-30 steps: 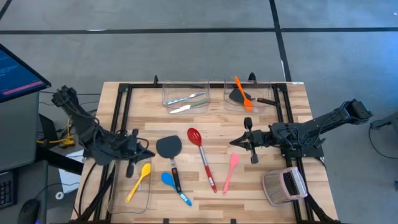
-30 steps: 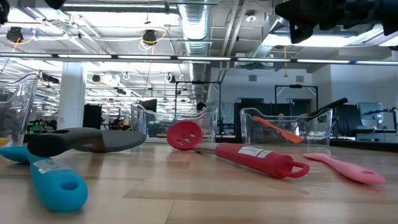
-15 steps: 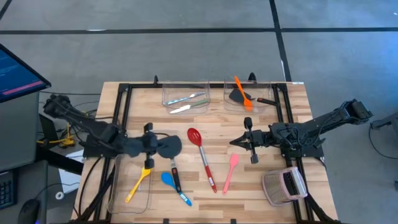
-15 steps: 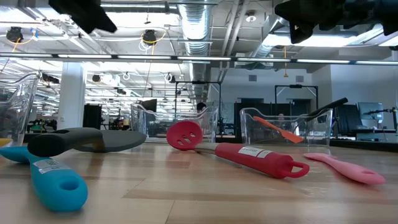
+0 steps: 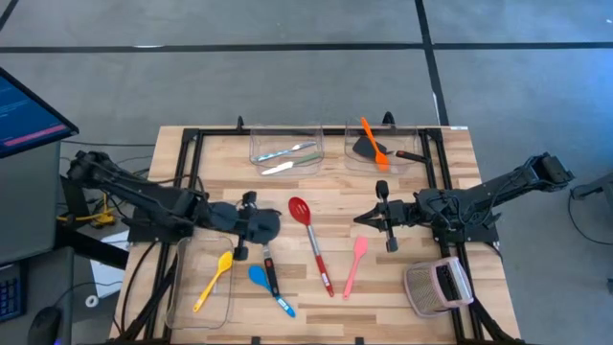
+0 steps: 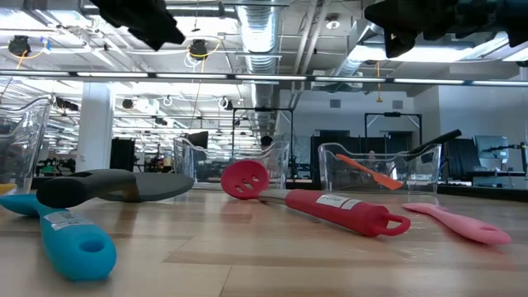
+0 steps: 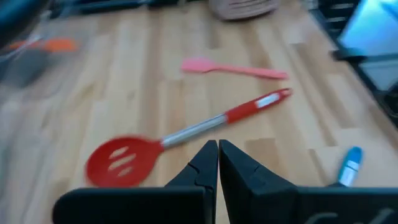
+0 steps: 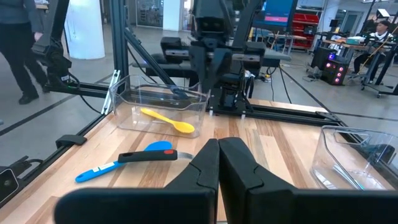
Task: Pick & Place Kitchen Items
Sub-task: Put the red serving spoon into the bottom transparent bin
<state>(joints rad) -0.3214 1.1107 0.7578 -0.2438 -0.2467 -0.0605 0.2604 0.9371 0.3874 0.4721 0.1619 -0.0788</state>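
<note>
Grippers closed, empty: left gripper [image 5: 251, 226] over black turner [image 5: 264, 236]; right gripper [image 5: 367, 218] parked.

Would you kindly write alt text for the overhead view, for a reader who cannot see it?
Seen from above, the left gripper, fingers shut, hovers over a black turner on a wooden table, near a red slotted spoon, pink spatula, blue spoon and yellow spoon. The right gripper, also shut, waits by the pink spatula.
</note>
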